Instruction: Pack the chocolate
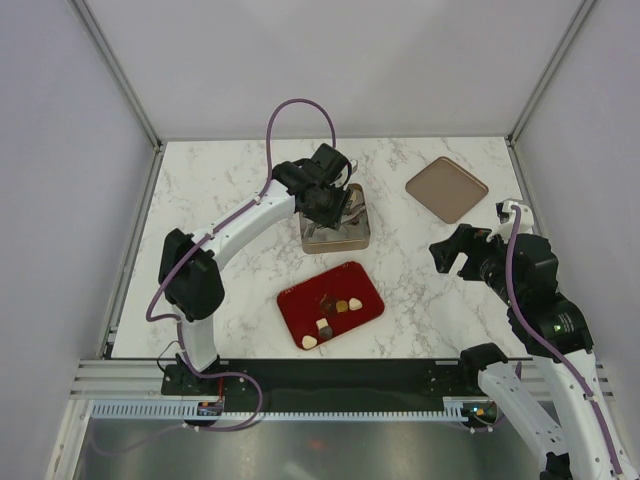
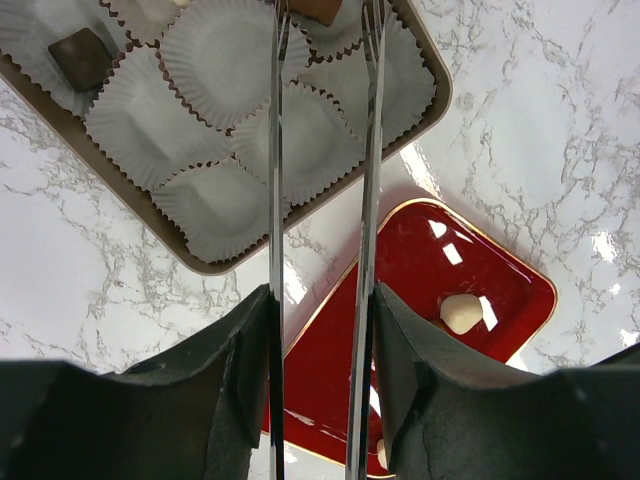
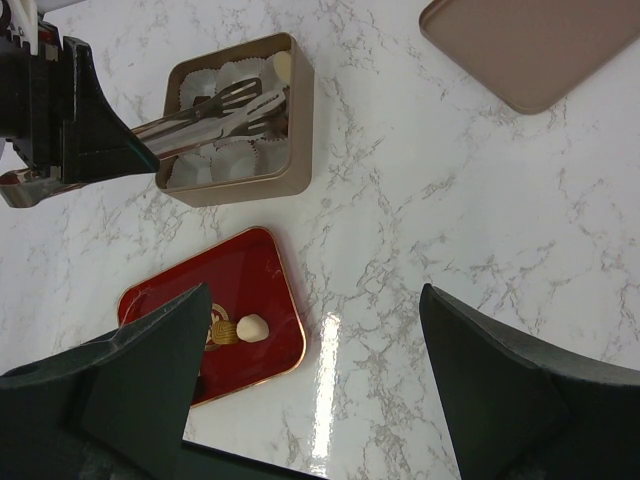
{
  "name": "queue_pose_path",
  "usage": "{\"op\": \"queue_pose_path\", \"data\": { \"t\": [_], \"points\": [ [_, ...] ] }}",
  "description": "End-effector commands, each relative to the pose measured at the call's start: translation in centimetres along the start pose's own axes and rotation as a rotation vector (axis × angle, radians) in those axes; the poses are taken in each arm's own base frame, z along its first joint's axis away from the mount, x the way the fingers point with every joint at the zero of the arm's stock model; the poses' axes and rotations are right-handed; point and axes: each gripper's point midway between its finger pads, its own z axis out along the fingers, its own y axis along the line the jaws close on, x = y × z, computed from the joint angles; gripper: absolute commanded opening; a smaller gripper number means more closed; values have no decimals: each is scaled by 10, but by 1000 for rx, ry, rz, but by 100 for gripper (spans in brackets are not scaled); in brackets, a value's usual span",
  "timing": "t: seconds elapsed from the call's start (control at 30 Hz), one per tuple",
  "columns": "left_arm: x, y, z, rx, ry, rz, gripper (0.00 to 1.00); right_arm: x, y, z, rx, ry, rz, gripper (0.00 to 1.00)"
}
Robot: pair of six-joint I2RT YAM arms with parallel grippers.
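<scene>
The left gripper [image 2: 320,300] is closed partway on a pair of metal tongs [image 2: 277,150], 1 finger pressed against each arm; the tong arms stand apart and reach over the gold box [image 3: 240,188], which is lined with white paper cups [image 2: 215,60]; a brown piece of the chocolate [image 2: 315,8] sits between the tong tips at the edge of the wrist view, and whether the tips touch it cannot be told; a dark square piece [image 2: 82,57] rests in a cup near 1 corner of the box and a cream piece [image 3: 282,65] in another corner; more pieces, cream, tan and dark, lie on the red tray [image 2: 420,260] just beside the box on its near side; the right gripper [image 3: 315,400] hangs over the marble table [image 1: 220,190] to the right of the tray, jaws spread wide and holding nothing; a tan lid [image 1: 447,188] lies flat at the far right, well apart from the box
</scene>
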Motion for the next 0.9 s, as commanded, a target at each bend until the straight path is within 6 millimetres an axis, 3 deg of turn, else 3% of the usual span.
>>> {"op": "queue_pose_path", "data": {
  "t": [0.0,0.17,0.37,0.5,0.57,0.87],
  "points": [
    [-28,0,-12,15,-94,32,50,-14,2,-2,-2,-54,-8,93],
    [-30,-1,-24,18,-116,31,50,-16,3,-3,-5,-58,-7,93],
    [-25,-3,-55,43,-151,10,50,-17,5,-4,-10,-59,-6,93],
    [0,1,-70,42,-136,1,49,-15,5,-1,-13,-44,-9,93],
    [5,3,-87,43,-165,-4,49,-13,3,2,-2,-35,-11,93],
    [61,-9,-106,112,-116,-2,49,-16,6,2,-13,-33,1,93]
  ]
}}
